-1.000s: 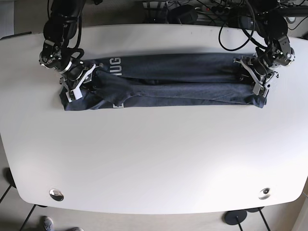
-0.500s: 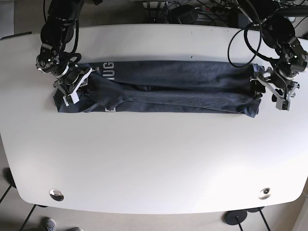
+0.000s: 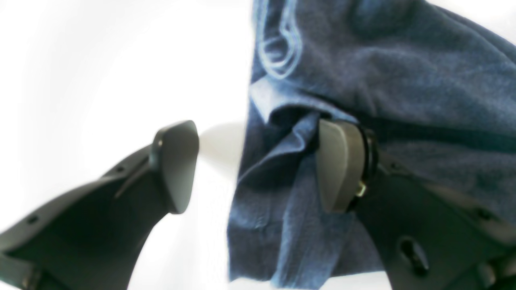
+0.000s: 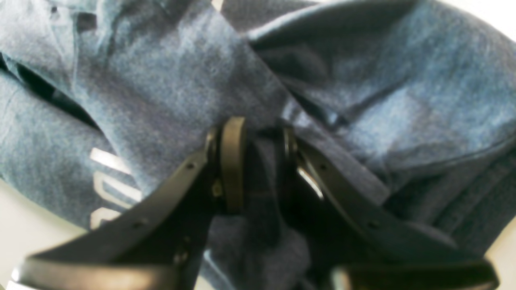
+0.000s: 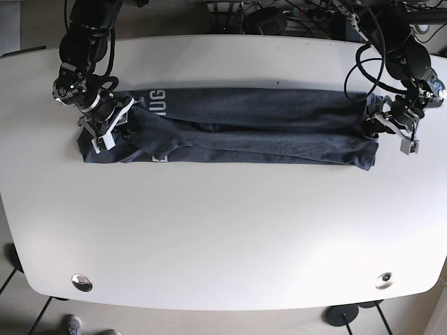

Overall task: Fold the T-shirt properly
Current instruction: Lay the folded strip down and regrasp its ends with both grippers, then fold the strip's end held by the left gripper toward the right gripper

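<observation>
The left hand [image 3: 258, 165] is spread wide: one finger rests on the T-shirt's [image 5: 258, 125] end fold, the other over bare tabletop [image 5: 223, 237]. The right hand [image 4: 258, 161] is pinching a bunched fold of the same dark blue T-shirt between nearly closed fingers. The T-shirt lies as a long folded band across the tabletop's far half, running toward both side edges.

- Base view evenly lit, sharp; table [image 5: 223, 230] bright, faint shadows
- Both wrist views soft, blurred; table overexposed white beside T-shirt [image 3: 363, 72]
</observation>
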Controlling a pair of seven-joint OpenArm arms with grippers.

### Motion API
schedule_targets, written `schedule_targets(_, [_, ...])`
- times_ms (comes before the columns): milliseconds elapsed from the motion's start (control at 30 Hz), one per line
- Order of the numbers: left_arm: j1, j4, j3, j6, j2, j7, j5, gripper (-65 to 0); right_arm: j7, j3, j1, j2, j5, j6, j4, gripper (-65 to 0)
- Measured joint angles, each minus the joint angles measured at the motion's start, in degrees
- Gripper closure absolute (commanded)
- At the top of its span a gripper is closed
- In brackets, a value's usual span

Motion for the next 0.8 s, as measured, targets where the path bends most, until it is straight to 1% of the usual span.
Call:
schedule_targets(67, [0.1,0.0,0.7,0.0,0.4,-0.3,-0.4,-42.2,0.0,-0.1,0.0,-0.3,0.0,-0.09,0.0,-12.2])
schedule_targets(100, [0.2,0.0,0.5,0.0,0.9,-0.6,-1.5,-42.2,0.0,-0.1,0.0,-0.3,0.0,-0.09,0.0,-12.2])
schedule_targets(167, [0.7,0.1,1.8,0.0,1.7,-0.9,-4.8,-42.1,0.1,-0.2,0.0,-0.3,0.1,-0.07,0.0,-12.2])
schedule_targets(300, [2.1,0.1,7.2,-0.2,2.1,-1.3,-10.7,-41.8,0.1,-0.2,0.0,-0.7,0.0,-0.11,0.0,-12.2])
schedule_targets(333, [2.3,0.1,7.6,-0.4,2.1,-1.7,-11.0,-38.5,0.2,-0.2,0.1,-0.8,0.0,-0.09,0.0,-12.2])
schedule_targets(367, [2.3,0.1,7.6,-0.4,2.1,-1.6,-10.8,-32.1,0.2,-0.2,0.1,-0.8,0.0,-0.09,0.0,-12.2])
schedule_targets(400, [2.3,0.1,7.6,-0.4,2.1,-1.5,-10.2,-23.3,0.2,-0.2,0.1,-0.8,0.0,-0.09,0.0,-12.2])
schedule_targets(467, [2.4,-0.1,7.6,-0.1,2.2,-1.1,-9.9,-3.6,0.1,-0.2,0.2,-0.8,0.0,-0.09,0.0,-12.2])
schedule_targets(500, [2.6,-0.1,7.7,-0.2,2.3,-1.5,-9.9,0.0,0.1,-0.2,0.1,-0.8,0.0,-0.09,0.0,-12.2])
schedule_targets(567, [2.8,-0.1,8.2,-0.2,2.1,-2.2,-9.8,0.0,0.1,-0.1,0.1,-0.9,0.0,-0.09,0.0,-12.2])
schedule_targets(667, [4.4,0.8,8.9,-0.1,1.8,-4.7,-9.6,0.0,0.1,-0.1,0.1,-1.1,0.0,-0.09,0.0,-12.2])
schedule_targets(767, [6.2,2.8,9.0,-0.2,0.6,-4.3,-9.3,0.0,0.2,-0.1,0.2,-1.1,0.0,-0.09,0.0,-12.2])
schedule_targets(800, [7.1,4.5,9.3,-0.2,0.3,-4.0,-8.6,0.0,0.2,-0.2,0.2,-1.2,0.0,-0.07,0.0,-12.2])
